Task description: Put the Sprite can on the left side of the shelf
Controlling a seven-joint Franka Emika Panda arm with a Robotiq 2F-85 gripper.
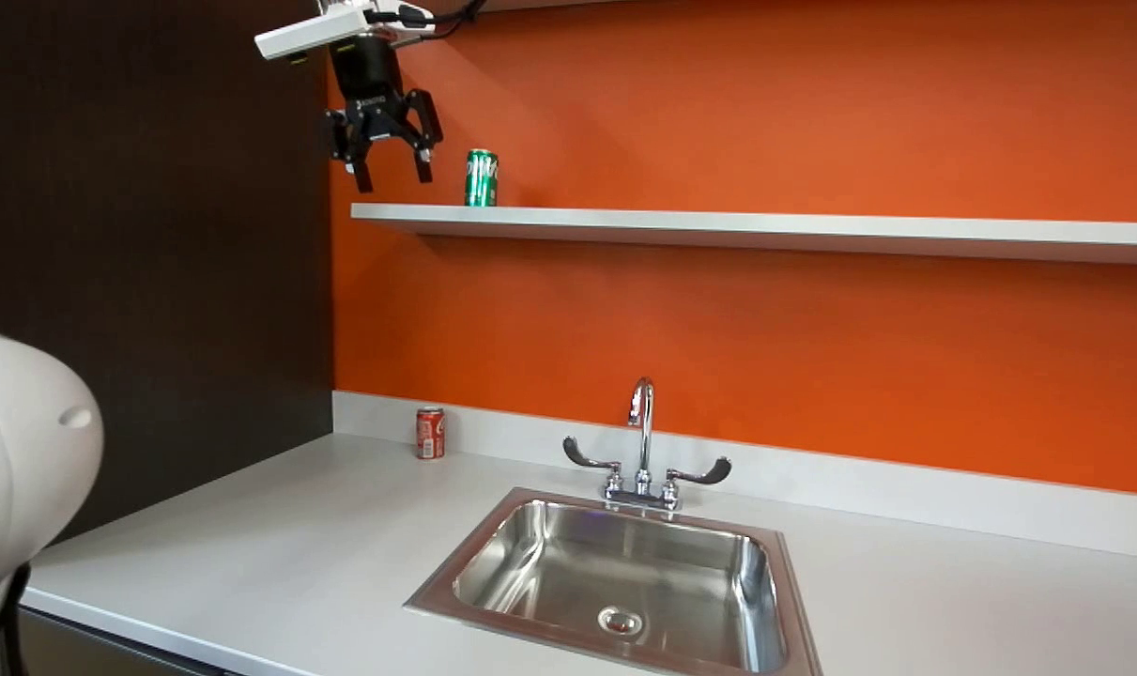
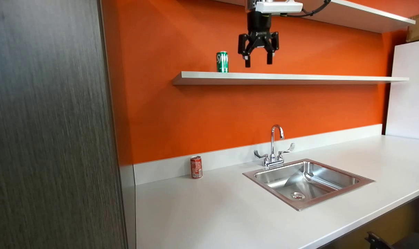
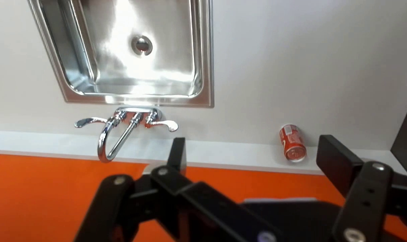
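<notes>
The green Sprite can (image 1: 481, 178) stands upright on the white shelf (image 1: 624, 219), near the shelf's left end. In an exterior view the can (image 2: 222, 62) shows its white lettering, and the shelf (image 2: 282, 79) runs away to the right. My gripper (image 1: 394, 176) is open with nothing between its fingers. It points down, fingertips about level with the can and apart from it. The gripper (image 2: 258, 63) appears right of the can in one picture and left of it in another. In the wrist view the open fingers (image 3: 253, 151) show; the Sprite can is out of view there.
A red can (image 1: 430, 433) stands on the white countertop (image 1: 277, 526) by the backsplash; it also shows in the wrist view (image 3: 292, 143). A steel sink (image 2: 334, 202) with a faucet (image 2: 273, 145) is below the shelf. A dark panel (image 1: 155, 235) borders the left. An upper shelf (image 2: 361, 17) hangs above.
</notes>
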